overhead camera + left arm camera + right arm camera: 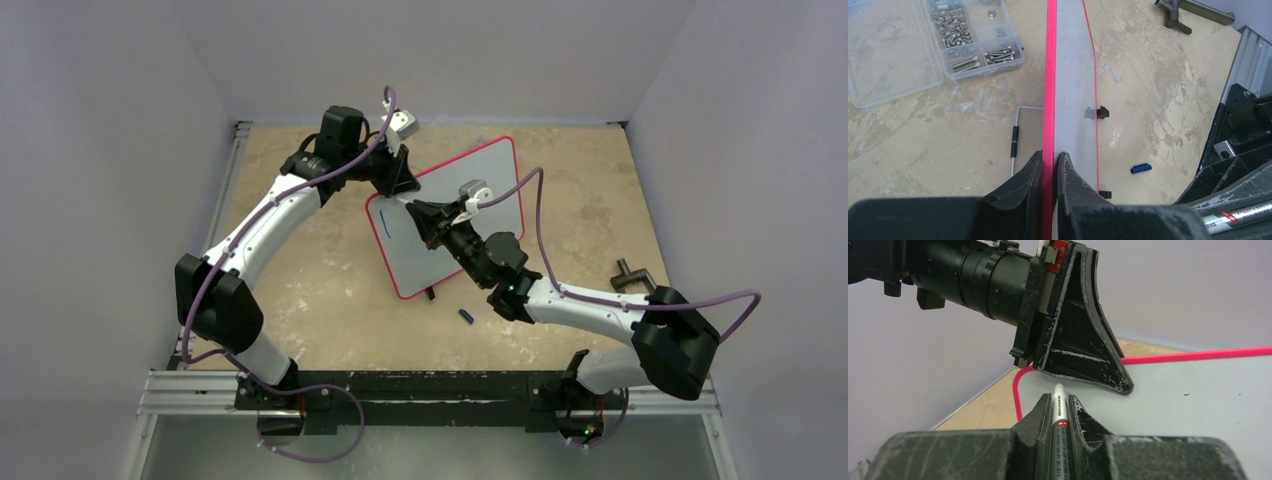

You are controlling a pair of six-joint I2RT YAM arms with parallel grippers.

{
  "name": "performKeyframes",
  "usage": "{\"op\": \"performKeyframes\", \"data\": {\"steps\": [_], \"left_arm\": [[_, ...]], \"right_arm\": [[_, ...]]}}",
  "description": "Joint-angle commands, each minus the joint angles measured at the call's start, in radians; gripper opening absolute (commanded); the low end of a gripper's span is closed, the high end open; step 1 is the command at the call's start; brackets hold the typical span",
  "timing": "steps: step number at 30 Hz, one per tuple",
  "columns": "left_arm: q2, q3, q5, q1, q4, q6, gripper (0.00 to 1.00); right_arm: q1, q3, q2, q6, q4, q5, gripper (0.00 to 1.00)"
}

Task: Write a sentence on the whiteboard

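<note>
Now the left pincer [1050,156] pinches the red edge of the whiteboard [1073,75]; the right pincer [1057,399] pinches a marker [1058,390] above its white face.

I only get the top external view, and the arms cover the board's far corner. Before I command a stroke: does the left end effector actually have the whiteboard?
Observer: Yes. The left wrist view shows the left end effector shut on the red frame of the whiteboard, one finger on each side.
Operator: And the right one?
Observer: The right end effector is shut on a white marker. I cannot tell whether its tip touches the board.
Operator: Anything hidden by the board?
Observer: A clear box of screws lies on the table, on the side of the board away from the blue cap.
</note>
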Motion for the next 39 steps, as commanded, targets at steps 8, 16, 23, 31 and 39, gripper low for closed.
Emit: {"op": "performKeyframes", "data": {"steps": [8, 16, 23, 31, 39], "left_arm": [[0.033, -0.01, -0.157, -0.008, -0.113, 0.116, 0.0], [0.037, -0.001, -0.154, -0.008, -0.123, 0.113, 0.0], [0.038, 0.004, -0.158, -0.009, -0.129, 0.112, 0.0], [0.038, 0.007, -0.158, -0.013, -0.131, 0.11, 0.0], [0.03, 0.007, -0.161, -0.014, -0.132, 0.113, 0.0]], "right_arm": [[0.005, 0.054, 0.038, 0.008, 0.038, -0.029, 0.0], [0.028, 0.049, 0.047, 0.019, 0.042, -0.057, 0.0], [0.044, 0.065, 0.081, 0.026, 0.046, -0.043, 0.0], [0.044, 0.065, 0.088, 0.021, 0.038, 0.077, 0.0], [0.044, 0.09, 0.099, 0.003, -0.005, 0.137, 0.0]]}}
